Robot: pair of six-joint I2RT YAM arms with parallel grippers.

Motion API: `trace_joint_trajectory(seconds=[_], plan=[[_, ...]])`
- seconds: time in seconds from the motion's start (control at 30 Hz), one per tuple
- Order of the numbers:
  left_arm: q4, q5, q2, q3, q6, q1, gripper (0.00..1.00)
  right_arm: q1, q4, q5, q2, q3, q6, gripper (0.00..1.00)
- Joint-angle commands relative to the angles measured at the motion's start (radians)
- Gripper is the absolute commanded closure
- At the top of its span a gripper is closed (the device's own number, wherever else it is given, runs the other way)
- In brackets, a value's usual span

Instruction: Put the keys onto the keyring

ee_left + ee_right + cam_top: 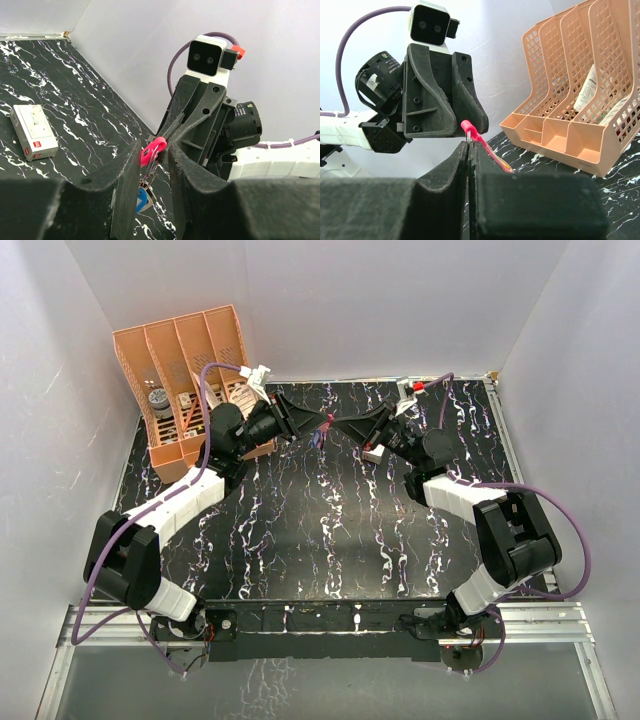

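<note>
Above the marbled table (300, 540), matte black jaws flank the flat pink keyring (152, 149).

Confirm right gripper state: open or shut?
Shut. In the right wrist view the right gripper shows no gap between its fingers, and the keyring with its pink strap is caught at their tips.

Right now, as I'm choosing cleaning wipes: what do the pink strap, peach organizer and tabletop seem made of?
Pink strap: probably soft plastic or coated fabric, slightly glossy; a thin flat band.
Peach organizer: moulded plastic, matte, with perforated grid walls.
Tabletop: smooth black with white veins, marble-look; likely printed laminate, real stone not excluded.
</note>
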Motion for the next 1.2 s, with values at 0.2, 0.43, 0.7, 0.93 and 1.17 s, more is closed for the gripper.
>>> trace_joint_trajectory(seconds=[0.2, 0.43, 0.7, 0.93, 1.17], plan=[[0.030, 0.041, -0.030, 0.034, 0.008, -0.012, 0.77, 0.001, 0.036, -0.019, 0.006, 0.048, 0.006, 1.00], [0.022, 0.062, -0.018, 0.047, 0.008, -0.013, 0.92, 0.001, 0.041, -0.018, 0.009, 0.048, 0.009, 1.00], [-0.002, 0.079, 0.002, 0.068, 0.010, -0.017, 0.95, 0.002, 0.044, -0.016, 0.006, 0.047, 0.009, 1.00], [-0.040, 0.045, -0.001, 0.072, 0.028, -0.020, 1.00, 0.002, 0.020, -0.010, -0.004, 0.048, -0.011, 1.00], [-0.077, 0.009, -0.022, 0.069, 0.043, -0.021, 1.00, 0.000, -0.036, -0.001, -0.021, 0.053, -0.045, 0.87]])
